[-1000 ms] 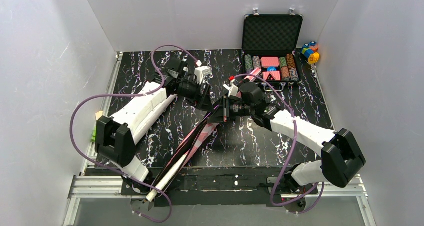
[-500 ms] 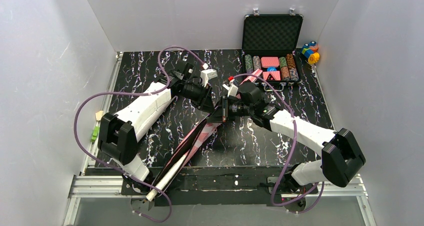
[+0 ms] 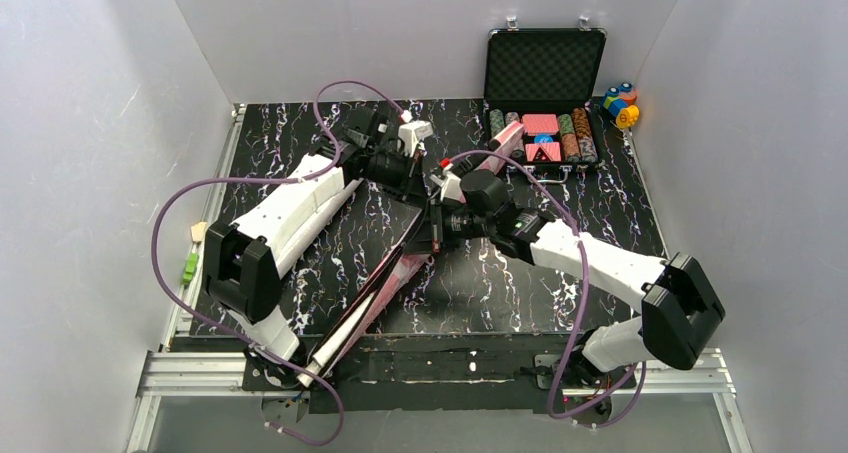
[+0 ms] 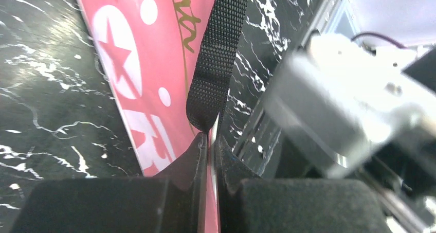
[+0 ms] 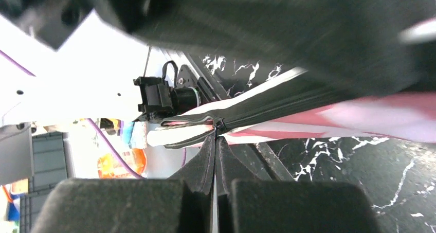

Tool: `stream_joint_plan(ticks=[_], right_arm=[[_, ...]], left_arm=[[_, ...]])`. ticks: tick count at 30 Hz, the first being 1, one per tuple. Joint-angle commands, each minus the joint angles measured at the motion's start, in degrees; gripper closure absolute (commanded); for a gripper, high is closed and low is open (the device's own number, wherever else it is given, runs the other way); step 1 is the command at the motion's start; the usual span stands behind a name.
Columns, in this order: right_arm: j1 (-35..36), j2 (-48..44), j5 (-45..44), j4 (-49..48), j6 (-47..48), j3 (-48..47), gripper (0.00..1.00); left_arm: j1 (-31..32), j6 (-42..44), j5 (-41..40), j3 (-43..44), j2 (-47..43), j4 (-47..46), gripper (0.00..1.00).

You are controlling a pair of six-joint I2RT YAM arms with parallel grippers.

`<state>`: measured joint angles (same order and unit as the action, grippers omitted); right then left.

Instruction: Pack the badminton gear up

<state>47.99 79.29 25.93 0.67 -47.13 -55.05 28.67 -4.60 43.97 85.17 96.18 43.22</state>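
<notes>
Top external gives us the pink "SPORT" bag [image 3: 383,285] lying slantwise on the table [image 3: 610,198]. Its narrow end hangs over the near-left edge and its other end reaches past the grippers to the back of the table, beside the poker-chip case. A white handle [image 3: 335,341] runs along the bag's near part.

In the left wrist view we see the left gripper [image 4: 210,143] with its jaws pressed together, pinching a fold of the black strap [image 4: 218,53]. The strap runs away from the jaws across the bag's pink face, which is printed with white stars, dots and letters.

In the right wrist view the right gripper [image 5: 216,140] has its jaws squeezed shut on the zipper pull [image 5: 218,126] at the bag's edge. To the right of the pull the black zipper [image 5: 277,107] is closed. To the left its two sides part, and something white shows in the gap – we cannot tell what.

At the far right of the table stands the black case of poker chips [image 3: 545,83], lid up, with the small coloured toy blocks [image 3: 620,103] just beside it on the right – both apart from the two grippers.
</notes>
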Motion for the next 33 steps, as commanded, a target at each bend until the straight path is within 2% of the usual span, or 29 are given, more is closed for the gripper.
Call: stream_joint_plan(ticks=[1,10,16,17,21,25,28,33], right_arm=[[4.72,0.0,4.21,-1.26,1.27,-5.02,0.99],[9.06,-0.71,2.78,3.51,3.08,-4.12,0.99],[9.76,-3.06,0.53,10.31,5.79,-3.32,0.99],[9.76,-3.53,-0.41,11.39,6.24,-3.24,0.95],[9.76,-4.67,-7.14,17.95,8.28,-5.11,0.57],[9.76,-4.78,-16.12,23.25,9.45,-9.17,0.31],[9.75,-2.84,-20.71,25.42,9.68,-12.24,0.22],[9.76,2.42,-25.62,23.67,11.2,-15.73,0.19]], left_arm=[[-2.18,-3.69,-6.03,4.71,-1.27,-7.55,1.0],[-3.68,-4.54,-14.42,2.96,-3.93,-10.84,1.0],[-4.23,-3.85,-19.62,1.45,-6.66,-12.11,1.0],[-4.23,-3.94,-19.63,1.18,-6.91,-12.11,1.0],[-4.23,-4.97,-18.44,0.18,-7.56,-12.11,1.0],[-4.23,-5.89,-17.96,-0.9,-8.63,-12.23,1.0],[-4.23,-6.19,-17.79,-1.4,-9.14,-12.27,1.0],[-4.23,-6.63,-17.64,-2.53,-9.79,-12.28,1.0]])
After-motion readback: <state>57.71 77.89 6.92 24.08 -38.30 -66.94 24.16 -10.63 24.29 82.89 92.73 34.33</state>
